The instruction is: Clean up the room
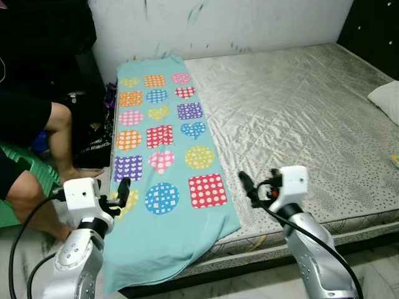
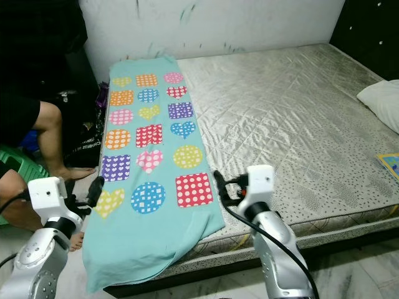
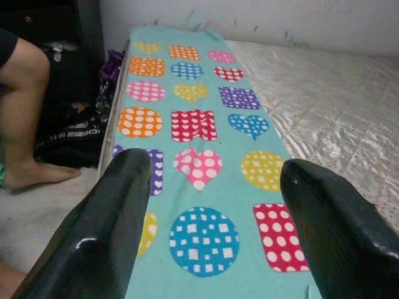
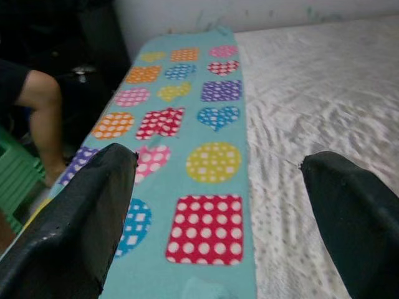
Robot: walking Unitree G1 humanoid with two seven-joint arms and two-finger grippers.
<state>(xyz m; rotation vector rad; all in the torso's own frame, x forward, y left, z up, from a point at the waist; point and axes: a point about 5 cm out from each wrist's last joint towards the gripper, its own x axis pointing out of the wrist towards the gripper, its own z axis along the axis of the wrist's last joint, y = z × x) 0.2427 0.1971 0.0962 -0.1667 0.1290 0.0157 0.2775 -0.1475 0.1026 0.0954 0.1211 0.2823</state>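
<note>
Lying beyond spread jaws, blanket point(image 1: 163, 156)

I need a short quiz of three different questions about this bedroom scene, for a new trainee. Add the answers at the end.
1. True or false: the blanket with coloured shapes lies spread flat along the side of the mattress on the robot's left.
2. Which shape is printed on the blanket nearest the right hand? A) a red square with white dots B) a green star C) a black triangle
3. Fill in: a person's leg shows beside the bed, on the robot's ____ side.

Key:
1. True; its near end hangs over the mattress edge.
2. A.
3. Left. Both the left hand and the right hand are open and hold nothing.
</note>
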